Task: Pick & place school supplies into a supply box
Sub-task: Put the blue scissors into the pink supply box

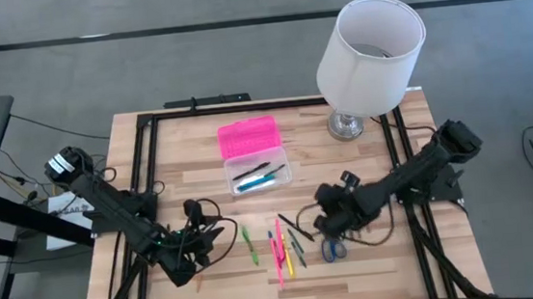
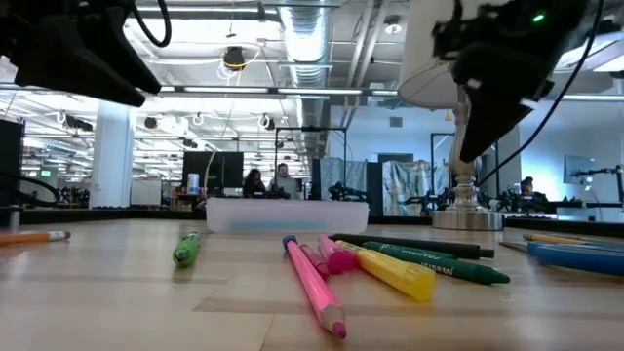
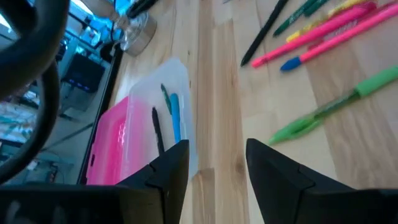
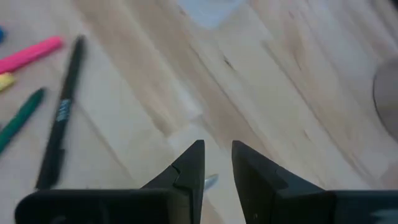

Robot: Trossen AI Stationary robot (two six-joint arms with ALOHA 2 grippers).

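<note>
The supply box lies open in the high view: its pink lid (image 1: 248,137) is folded back and its clear base (image 1: 260,175) has a few pens in it. Loose pens, pencils and markers (image 1: 281,248) lie near the table's near edge, with a green pen (image 1: 249,245) to their left, a dark pen (image 1: 299,227) and blue-handled scissors (image 1: 333,250). My left gripper (image 3: 217,167) is open above bare table, left of the green pen (image 3: 329,109). My right gripper (image 4: 216,155) hovers above the wood beside the dark pen (image 4: 61,112), its fingers narrowly apart and holding nothing.
A lamp with a white shade (image 1: 371,43) stands on its metal base (image 1: 346,124) at the far right of the table. A black frame (image 1: 143,170) runs along the table's sides. An orange pencil (image 2: 34,236) lies at the near left. Bare wood lies between the box and the pens.
</note>
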